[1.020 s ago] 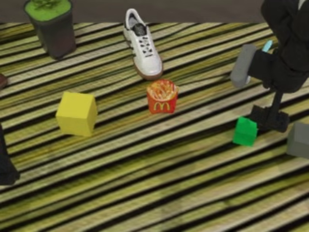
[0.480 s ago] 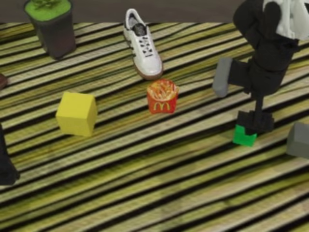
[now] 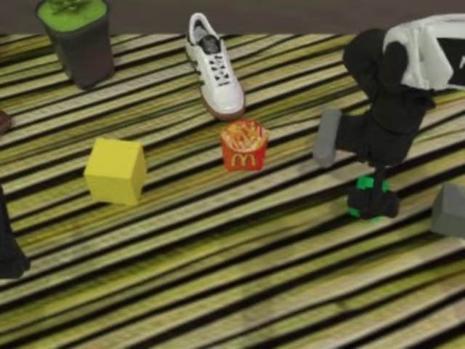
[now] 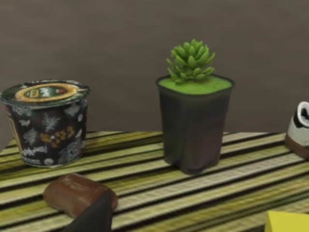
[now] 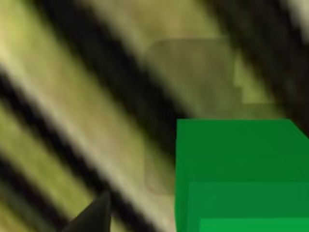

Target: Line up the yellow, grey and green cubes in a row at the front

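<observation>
- Left gripper (image 3: 9, 254), a dark shape at the left edge of the top view, sits parked; I cannot tell how its jaws stand.
- Large bright yellow cube (image 3: 115, 170) rests left of centre, untouched.
- Right gripper (image 3: 372, 198) sits straight over the small vivid green cube (image 3: 365, 183), right of centre, jaws astride it for a grasp; whether closed, I cannot tell.
- Mid-sized dull grey cube (image 3: 449, 211) waits at the right edge.
- Striped green-and-black mat (image 3: 232, 291) covers the table; a dark wall stands behind.

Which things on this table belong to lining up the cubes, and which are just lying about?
Job: yellow cube; grey cube; green cube, under the right gripper.
Lying about: fries carton; shoe; plant pot; noodle cup.
</observation>
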Robot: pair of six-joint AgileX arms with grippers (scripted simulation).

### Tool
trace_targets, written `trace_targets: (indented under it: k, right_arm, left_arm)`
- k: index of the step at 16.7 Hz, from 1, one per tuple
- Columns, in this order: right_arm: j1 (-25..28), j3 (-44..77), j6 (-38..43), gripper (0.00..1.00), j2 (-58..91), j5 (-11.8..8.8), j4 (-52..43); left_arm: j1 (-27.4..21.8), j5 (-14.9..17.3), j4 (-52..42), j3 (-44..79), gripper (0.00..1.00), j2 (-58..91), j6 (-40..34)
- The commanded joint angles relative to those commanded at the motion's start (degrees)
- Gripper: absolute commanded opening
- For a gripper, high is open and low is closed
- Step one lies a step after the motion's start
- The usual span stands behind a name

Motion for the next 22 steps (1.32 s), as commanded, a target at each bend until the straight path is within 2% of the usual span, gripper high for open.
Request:
trace_targets:
  k: [3,8,21,22]
  right_arm:
    - [0.09,-3.64,0.1,1.0,2.75,0.03,6.34]
    - [0.12,-4.46,0.09,1.0,3.54,0.03,7.58]
    - [0.12,-4.46,0.09,0.02,3.54,0.03,7.58]
    - [0.12,-4.46,0.09,0.0,3.54,0.03,7.58]
  left_arm:
    - [0.0,0.0,0.0,0.0,1.0,0.0,0.0]
    - [0.0,0.0,0.0,0.0,1.0,0.0,0.0]
    - [0.0,0.0,0.0,0.0,1.0,0.0,0.0]
    - [0.0,0.0,0.0,0.0,1.0,0.0,0.0]
